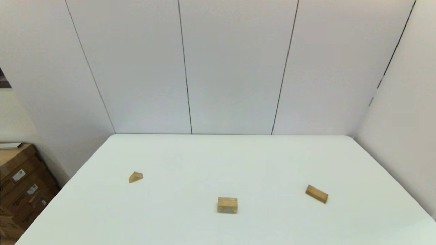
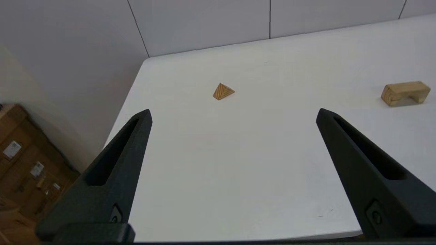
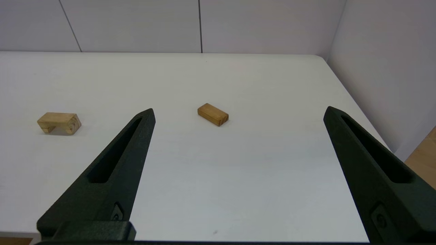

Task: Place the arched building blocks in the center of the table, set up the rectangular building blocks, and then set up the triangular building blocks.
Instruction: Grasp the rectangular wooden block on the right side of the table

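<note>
On table [image 1: 238,160] — one arch [image 1: 227,205], brick [image 1: 316,194], wedge [image 1: 136,177].

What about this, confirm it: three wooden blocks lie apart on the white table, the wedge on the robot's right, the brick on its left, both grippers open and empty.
Sides are swapped. The head view shows the wedge on the robot's left and the brick on its right, the arched block between them on the table. Left gripper and right gripper are open, empty.

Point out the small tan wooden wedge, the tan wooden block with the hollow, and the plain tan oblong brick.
small tan wooden wedge [image 1: 136,177]: head view, sloped face.
tan wooden block with the hollow [image 1: 227,204]: head view, top face.
plain tan oblong brick [image 3: 212,114]: right wrist view, top face.
</note>
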### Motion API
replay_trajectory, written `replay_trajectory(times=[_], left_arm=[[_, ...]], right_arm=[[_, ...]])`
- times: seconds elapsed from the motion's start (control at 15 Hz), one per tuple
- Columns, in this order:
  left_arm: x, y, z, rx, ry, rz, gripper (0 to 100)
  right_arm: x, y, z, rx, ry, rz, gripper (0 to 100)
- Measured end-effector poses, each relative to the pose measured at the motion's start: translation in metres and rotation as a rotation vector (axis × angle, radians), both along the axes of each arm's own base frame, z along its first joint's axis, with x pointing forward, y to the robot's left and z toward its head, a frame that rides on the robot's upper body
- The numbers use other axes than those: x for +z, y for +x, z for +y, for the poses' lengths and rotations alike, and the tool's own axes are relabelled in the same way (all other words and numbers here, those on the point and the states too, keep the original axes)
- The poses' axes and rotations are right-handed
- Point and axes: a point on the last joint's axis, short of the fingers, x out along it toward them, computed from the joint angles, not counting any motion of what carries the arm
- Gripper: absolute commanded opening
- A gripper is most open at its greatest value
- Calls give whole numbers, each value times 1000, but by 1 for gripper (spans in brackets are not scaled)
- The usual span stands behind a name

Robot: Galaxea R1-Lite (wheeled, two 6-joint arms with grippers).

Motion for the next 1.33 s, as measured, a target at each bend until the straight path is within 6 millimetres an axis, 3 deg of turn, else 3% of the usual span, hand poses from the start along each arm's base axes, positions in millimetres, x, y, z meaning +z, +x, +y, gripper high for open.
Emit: replay_trajectory(times=[1.33], left_arm=[[0, 0, 1, 31, -20, 1, 100]], right_arm=[[0, 0, 0, 0, 0, 0, 100]])
